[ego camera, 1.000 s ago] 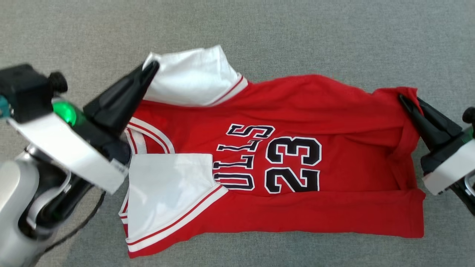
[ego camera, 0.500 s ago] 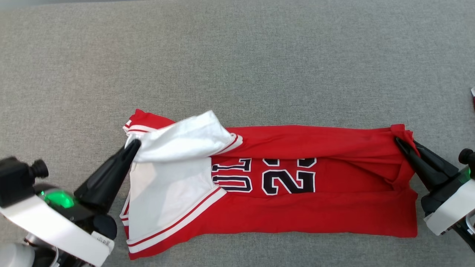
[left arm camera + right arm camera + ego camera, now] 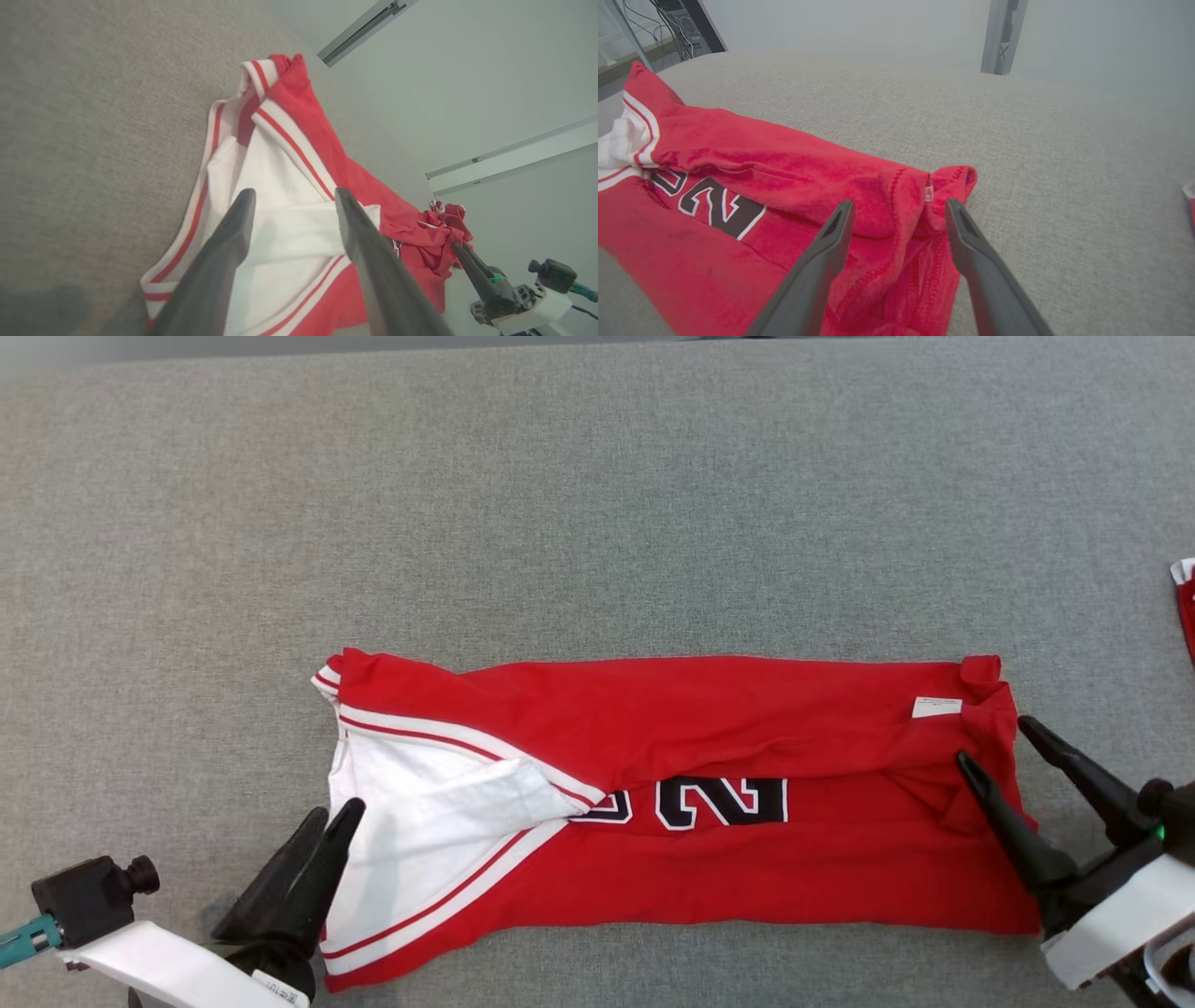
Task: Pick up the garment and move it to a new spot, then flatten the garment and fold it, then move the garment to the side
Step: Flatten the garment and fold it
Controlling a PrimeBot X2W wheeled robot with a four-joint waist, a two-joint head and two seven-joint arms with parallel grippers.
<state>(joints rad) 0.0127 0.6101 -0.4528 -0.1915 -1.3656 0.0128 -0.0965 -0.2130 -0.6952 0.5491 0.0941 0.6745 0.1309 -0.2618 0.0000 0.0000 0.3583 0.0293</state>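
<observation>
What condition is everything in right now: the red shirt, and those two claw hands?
Red jersey, lying on the grey surface, folded over lengthwise so half the number is covered, rumpled at the hem end.
Left gripper, open, holding nothing, over the jersey's white end.
Right gripper, open, holding nothing, at the hem end.
White label, exposed on top.
</observation>
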